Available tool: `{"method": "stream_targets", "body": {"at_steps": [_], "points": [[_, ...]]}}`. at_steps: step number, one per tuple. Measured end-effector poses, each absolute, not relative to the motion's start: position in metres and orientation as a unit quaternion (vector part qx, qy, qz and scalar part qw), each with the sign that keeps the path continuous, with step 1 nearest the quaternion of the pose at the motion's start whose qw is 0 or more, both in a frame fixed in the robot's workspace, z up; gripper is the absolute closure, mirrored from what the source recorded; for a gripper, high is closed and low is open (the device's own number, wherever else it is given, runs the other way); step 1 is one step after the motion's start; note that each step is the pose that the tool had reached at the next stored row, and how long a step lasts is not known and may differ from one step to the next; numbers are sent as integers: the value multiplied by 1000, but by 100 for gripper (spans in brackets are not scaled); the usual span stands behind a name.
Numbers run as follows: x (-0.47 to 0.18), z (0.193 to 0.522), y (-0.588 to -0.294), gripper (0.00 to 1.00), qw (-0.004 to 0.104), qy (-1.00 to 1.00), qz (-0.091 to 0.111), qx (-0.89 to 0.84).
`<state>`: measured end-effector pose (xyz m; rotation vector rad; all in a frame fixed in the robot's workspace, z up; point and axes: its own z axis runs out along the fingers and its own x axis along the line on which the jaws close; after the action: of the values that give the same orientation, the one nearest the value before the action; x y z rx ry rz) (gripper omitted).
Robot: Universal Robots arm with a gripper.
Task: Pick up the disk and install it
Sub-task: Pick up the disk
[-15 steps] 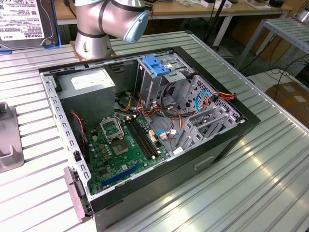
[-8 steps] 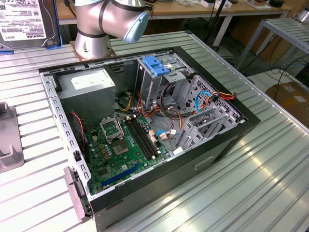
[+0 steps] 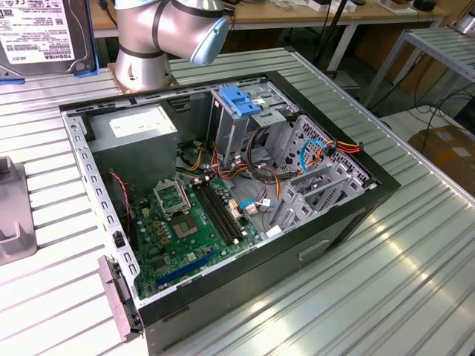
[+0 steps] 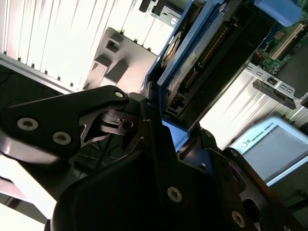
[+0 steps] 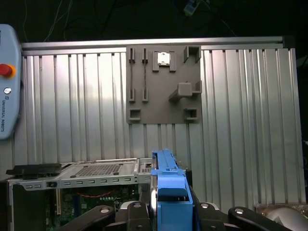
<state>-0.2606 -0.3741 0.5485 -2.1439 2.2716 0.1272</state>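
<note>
The disk [image 3: 41, 30] hangs in the air at the exterior view's upper left, above the slatted table and behind the open computer case [image 3: 349, 215]. Its white label faces the camera and a blue side rail runs along its right edge. In the first wrist view the disk [image 5: 169, 185] is edge-on, blue rail up, and my gripper [image 5: 168, 214] is shut on it from both sides. The second wrist view shows the disk's [image 4: 192, 62] connector edge and metal underside rising out of the gripper [image 4: 166, 127].
The case lies open on its side, with a motherboard [image 3: 185, 230], a grey power-supply box [image 3: 141, 130] and a drive cage with a blue tab [image 3: 241, 100]. A grey fixture plate [image 5: 163, 86] and a teach pendant [image 5: 7, 91] lie on the table. The arm's base [image 3: 163, 30] stands behind the case.
</note>
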Motion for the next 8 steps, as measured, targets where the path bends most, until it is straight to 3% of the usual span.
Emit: {"method": "stream_targets", "body": {"at_steps": [8], "points": [[-258,548,-376,63,8,727,41,-686]]}}
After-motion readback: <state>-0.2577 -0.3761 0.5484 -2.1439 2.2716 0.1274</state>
